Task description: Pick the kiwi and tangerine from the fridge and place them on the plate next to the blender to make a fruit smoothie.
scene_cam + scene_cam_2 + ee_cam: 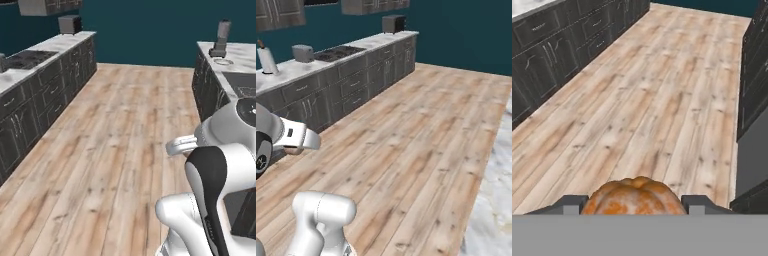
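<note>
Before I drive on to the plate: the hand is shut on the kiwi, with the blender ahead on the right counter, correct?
Not quite. The hand view shows the hand shut on the orange tangerine, not the kiwi. The blender does stand on the right counter.

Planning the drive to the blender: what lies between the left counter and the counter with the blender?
Bare wooden floor: the left base view shows nothing standing between the left counter and the counter holding the blender and plate.
</note>
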